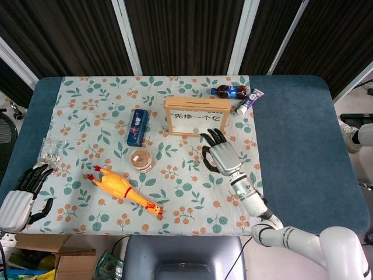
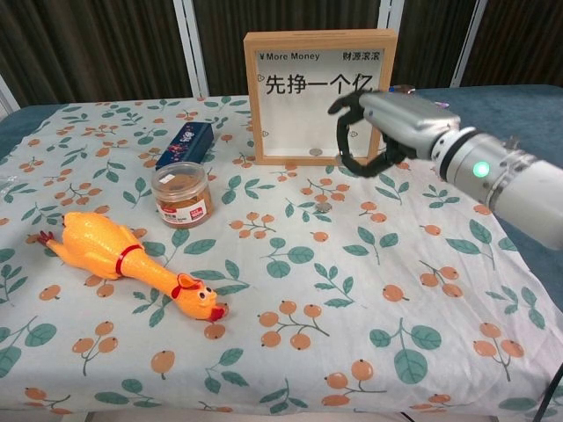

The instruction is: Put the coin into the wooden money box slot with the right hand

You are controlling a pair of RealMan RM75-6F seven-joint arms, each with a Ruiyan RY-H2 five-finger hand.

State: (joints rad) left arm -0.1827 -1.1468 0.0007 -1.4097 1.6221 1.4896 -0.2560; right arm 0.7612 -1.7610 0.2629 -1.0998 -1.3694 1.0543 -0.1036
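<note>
Wooden money box upright; coin on cloth.

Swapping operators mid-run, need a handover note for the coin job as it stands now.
Right hand: hovers above the cloth just in front of the wooden money box, fingers curled; can't tell whether a coin is pinched.
Left hand: open at the table's left edge, holding nothing.
Done: nothing confirmed; the right hand is not over the top slot.
Left: check the coin is in the hand, bring it above the slot, drop it in.

head view overhead, chest view low frontal, sharing table
</note>
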